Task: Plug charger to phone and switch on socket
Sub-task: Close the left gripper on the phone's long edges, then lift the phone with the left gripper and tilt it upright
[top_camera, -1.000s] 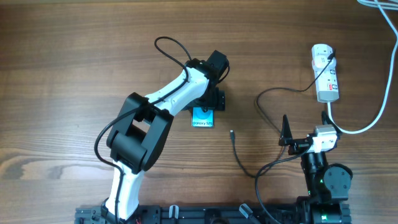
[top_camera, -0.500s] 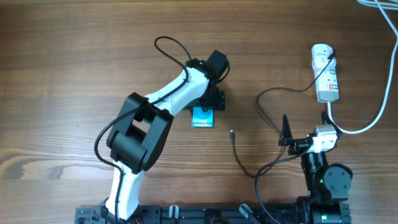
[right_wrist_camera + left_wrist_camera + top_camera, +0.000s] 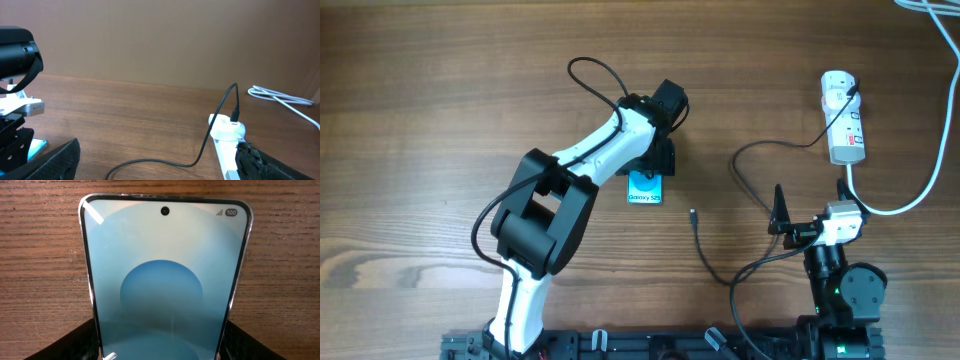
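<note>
The phone (image 3: 645, 190) lies flat on the wooden table, cyan screen up, and fills the left wrist view (image 3: 160, 280). My left gripper (image 3: 651, 170) stands over its far end, and its black fingers (image 3: 70, 345) press against both long edges of the phone. The charger's thin black cable runs from the socket (image 3: 843, 118) in a loop to its connector tip (image 3: 692, 212), which lies free on the table right of the phone. My right gripper (image 3: 160, 170) hovers open and empty near the table's front right, with the cable (image 3: 200, 155) and the socket (image 3: 227, 137) ahead of it.
A thick white cord (image 3: 920, 200) curves from the socket off the table's right edge. The left arm (image 3: 580, 160) stretches diagonally over the table's middle. The right arm's base (image 3: 840, 285) sits at the front right.
The left gripper's fingers have drawn inward onto the phone's edges. The phone, cable and right arm have not moved.
</note>
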`<action>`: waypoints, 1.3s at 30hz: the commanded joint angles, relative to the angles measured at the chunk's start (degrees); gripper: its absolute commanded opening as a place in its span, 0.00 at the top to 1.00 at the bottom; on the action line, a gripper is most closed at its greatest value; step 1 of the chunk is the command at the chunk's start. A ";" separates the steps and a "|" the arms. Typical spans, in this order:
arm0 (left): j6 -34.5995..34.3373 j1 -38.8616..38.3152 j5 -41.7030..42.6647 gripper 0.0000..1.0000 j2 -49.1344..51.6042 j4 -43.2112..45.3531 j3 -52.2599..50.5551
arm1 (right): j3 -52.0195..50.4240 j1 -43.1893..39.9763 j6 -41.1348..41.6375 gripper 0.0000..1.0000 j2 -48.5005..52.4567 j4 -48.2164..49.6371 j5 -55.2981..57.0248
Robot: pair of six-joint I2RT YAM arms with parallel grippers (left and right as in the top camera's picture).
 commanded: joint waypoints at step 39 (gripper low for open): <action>-13.94 24.55 90.14 0.32 -20.92 -7.72 4.70 | -0.11 0.28 -0.31 0.00 -0.42 0.17 0.94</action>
